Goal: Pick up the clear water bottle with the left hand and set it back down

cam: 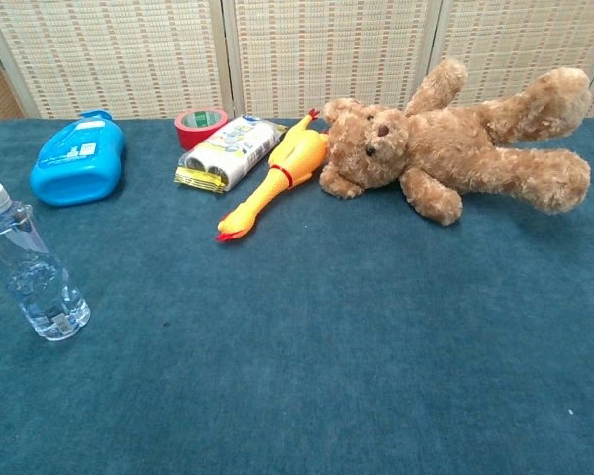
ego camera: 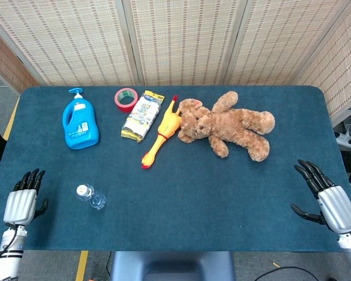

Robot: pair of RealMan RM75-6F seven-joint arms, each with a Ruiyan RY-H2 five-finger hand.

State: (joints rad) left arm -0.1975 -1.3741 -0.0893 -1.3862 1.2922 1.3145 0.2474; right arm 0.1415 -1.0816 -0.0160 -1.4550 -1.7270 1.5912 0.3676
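Blue table, folding screen behind it. Teddy bear lies on its side at the far right-centre, biggest item. Blue detergent bottle lies flat at far left. Yellow rubber chicken runs diagonally just beside the bear's head, a packaged roll pack next to it, red tape roll behind that. All well apart from the task item.

Clear water bottle stands upright with a white cap, near the front-left, alone on bare cloth (looks nearly empty in chest view, so light and tippy).

Left hand rests at the front-left table edge, fingers extended and apart, holding nothing; bottle is to its right, not touching. Right hand at the front-right edge, also spread and empty, well away.

Step in hand, as I judge it: reach not yet begun. Do it well by moving sideways toward the bottle body with thumb opposed, wrapping mid-body below the cap, closing gently, lifting straight up, then setting it down vertical before releasing.
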